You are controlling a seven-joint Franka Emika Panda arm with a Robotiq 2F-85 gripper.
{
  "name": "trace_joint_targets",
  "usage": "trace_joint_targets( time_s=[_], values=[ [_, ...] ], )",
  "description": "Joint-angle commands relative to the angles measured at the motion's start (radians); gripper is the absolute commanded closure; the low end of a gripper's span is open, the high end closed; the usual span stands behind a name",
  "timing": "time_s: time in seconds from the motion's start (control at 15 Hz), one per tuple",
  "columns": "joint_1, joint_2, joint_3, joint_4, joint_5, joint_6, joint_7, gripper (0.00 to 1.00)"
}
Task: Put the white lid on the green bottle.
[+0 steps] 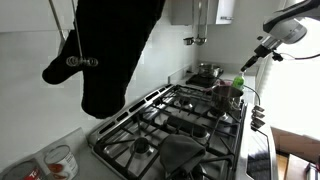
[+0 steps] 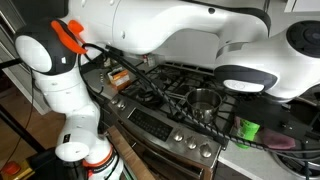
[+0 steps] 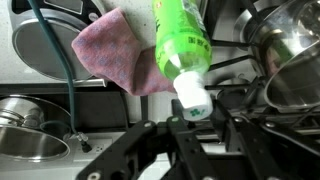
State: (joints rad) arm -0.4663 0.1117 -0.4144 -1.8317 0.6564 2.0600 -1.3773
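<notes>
The green bottle (image 3: 178,38) stands on the counter beside the stove, next to a pink cloth (image 3: 108,52). It also shows in both exterior views (image 1: 238,84) (image 2: 248,128). The white lid (image 3: 192,99), with a small green mark, sits at the bottle's neck. My gripper (image 3: 196,112) is directly over it, and its two dark fingers close against the lid's sides. In an exterior view my gripper (image 1: 246,62) hangs just above the bottle. In the exterior view from the stove's front the gripper's dark fingers show at the bottle.
A steel pot (image 3: 288,60) stands close beside the bottle, on the gas stove (image 1: 170,125); it also shows in an exterior view (image 2: 205,100). A black cloth (image 1: 110,50) hangs in the foreground. A steel bowl (image 3: 25,125) lies at the wrist view's edge.
</notes>
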Motion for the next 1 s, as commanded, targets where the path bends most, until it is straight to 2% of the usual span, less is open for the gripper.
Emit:
trace_joint_targets(
  time_s=[0.0, 0.93],
  values=[
    [-0.012, 0.010, 0.011, 0.002, 0.018, 0.013, -0.024, 0.92],
    [-0.017, 0.022, 0.018, 0.007, 0.026, 0.011, -0.062, 0.92]
  ],
)
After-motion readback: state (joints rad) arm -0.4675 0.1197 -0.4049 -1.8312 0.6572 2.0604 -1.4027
